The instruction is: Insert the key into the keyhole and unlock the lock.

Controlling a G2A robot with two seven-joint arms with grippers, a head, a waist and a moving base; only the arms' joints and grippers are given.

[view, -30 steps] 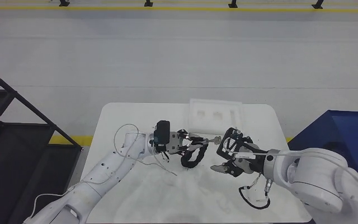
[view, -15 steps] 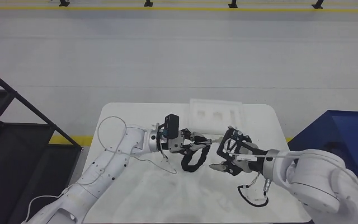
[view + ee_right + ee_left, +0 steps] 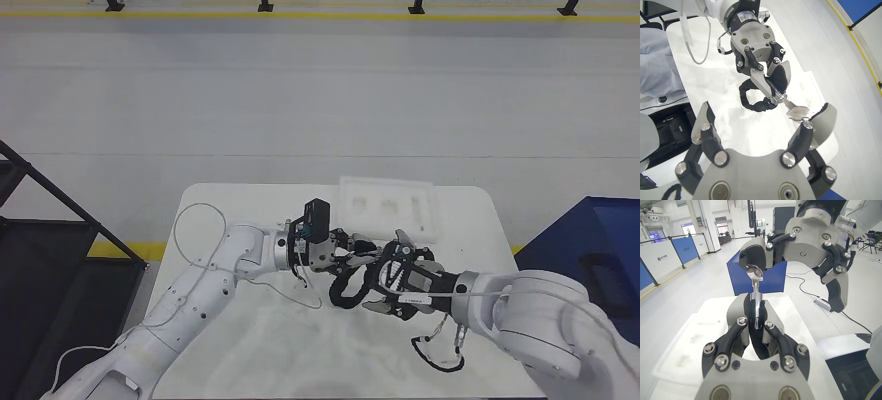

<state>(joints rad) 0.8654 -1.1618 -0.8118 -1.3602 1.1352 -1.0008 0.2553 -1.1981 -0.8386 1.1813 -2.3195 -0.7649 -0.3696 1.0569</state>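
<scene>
My left gripper (image 3: 753,302) is shut on the chrome cylinder of the lock (image 3: 756,306), held above the table. The lock's black braided cable (image 3: 751,102) hangs in a loop below it. A silver key (image 3: 755,274) sticks out of the keyhole, its blade inside the cylinder. My right gripper (image 3: 765,111) faces the lock and stands open. One of its fingertips (image 3: 824,117) touches the key's head (image 3: 797,111); the other finger is well apart. In the top view both grippers meet at mid-table, left gripper (image 3: 345,252) and right gripper (image 3: 385,275).
A white foam tray (image 3: 385,205) with small recesses lies at the table's (image 3: 230,220) far edge, just behind the grippers. A blue bin (image 3: 590,240) stands off the table's right side. A black cable loop (image 3: 440,355) hangs by the right arm.
The left arm has carried the lock to the right, and the right gripper has come left to meet it, so its finger now touches the key's head.
</scene>
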